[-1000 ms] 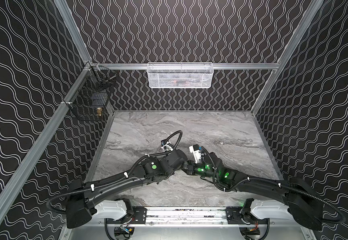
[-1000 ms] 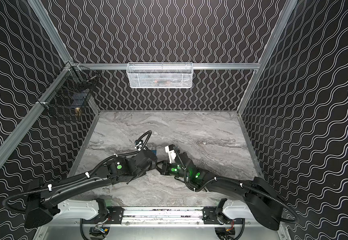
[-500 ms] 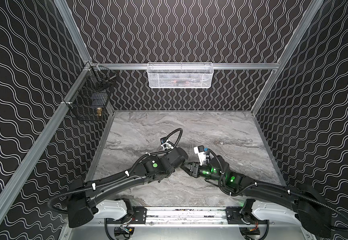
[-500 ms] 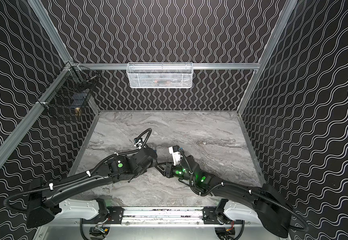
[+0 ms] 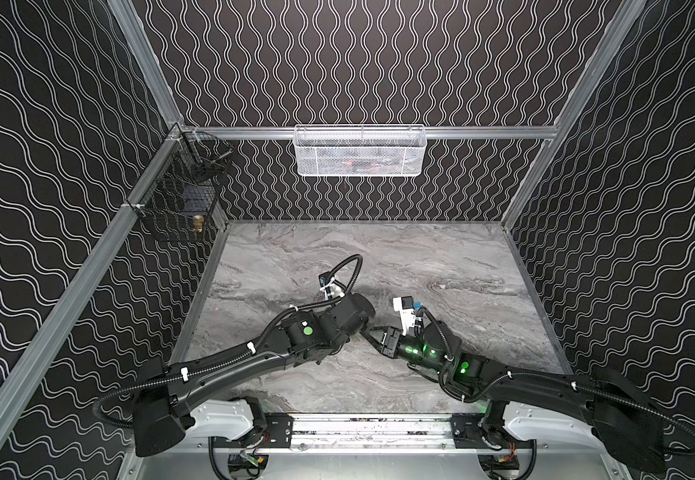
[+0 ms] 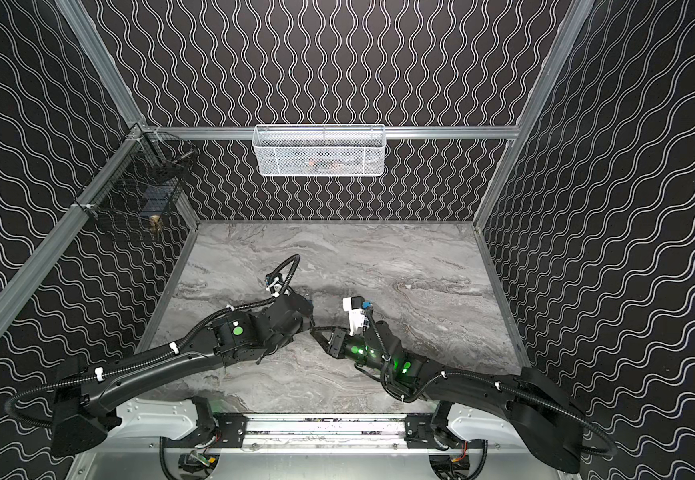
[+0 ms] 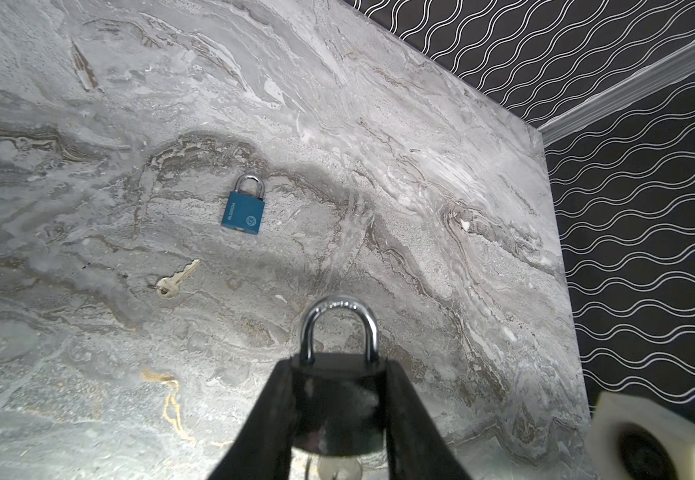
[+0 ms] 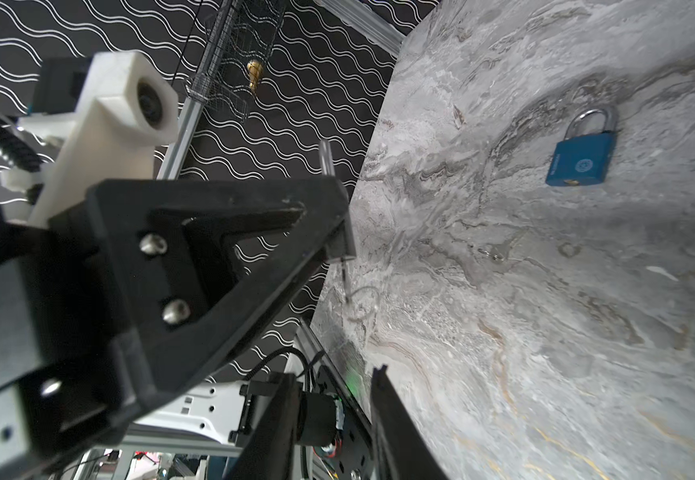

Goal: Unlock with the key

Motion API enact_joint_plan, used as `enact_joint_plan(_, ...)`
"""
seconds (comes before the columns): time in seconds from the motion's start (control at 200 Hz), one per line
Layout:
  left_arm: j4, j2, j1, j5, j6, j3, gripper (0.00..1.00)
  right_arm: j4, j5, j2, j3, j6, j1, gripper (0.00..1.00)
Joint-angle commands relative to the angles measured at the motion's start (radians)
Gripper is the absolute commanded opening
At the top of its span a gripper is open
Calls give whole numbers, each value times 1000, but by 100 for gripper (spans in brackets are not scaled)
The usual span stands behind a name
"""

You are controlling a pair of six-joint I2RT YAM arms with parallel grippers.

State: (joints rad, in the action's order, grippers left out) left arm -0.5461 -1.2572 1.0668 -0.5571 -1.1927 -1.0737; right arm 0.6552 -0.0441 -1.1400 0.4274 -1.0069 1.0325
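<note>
l gripper (image 7: 337, 368) clamps black padlock (image 7: 337, 403), key (image 7: 339, 469) looks inserted, shackle (image 7: 339, 328) shut; r gripper (image 8: 335, 372) jaws narrowly apart, empty; remaining: turn key, release shackle.

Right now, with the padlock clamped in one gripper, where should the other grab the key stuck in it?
Probably the key's flat head, jutting from the padlock's end opposite the shackle. Come in along the key's length from that end, pinching its two broad faces; the thin edges offer little hold.
</note>
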Motion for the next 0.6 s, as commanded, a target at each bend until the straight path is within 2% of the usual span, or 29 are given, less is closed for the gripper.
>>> enact_joint_plan(0.0,27,-4,-1,-28,21,-10,12,49,88,-11,32,-19,13,29)
enact_joint_plan(0.07,34,-1,-1,-26,22,-7,12,-13,136,-17,54,-20,20,27)
enact_joint_plan(0.16,34,2,-1,-24,20,-8,12,27,157,-38,47,-19,20,25)
enact_joint_plan(0.23,30,4,-1,-26,28,-9,12,53,155,-49,56,0,21,23)
enact_joint_plan(0.335,31,9,-1,-28,27,-3,12,-29,168,-65,100,-5,22,20)
enact_joint_plan(0.596,32,12,-1,-36,35,-8,12,30,155,-96,85,-15,23,15)
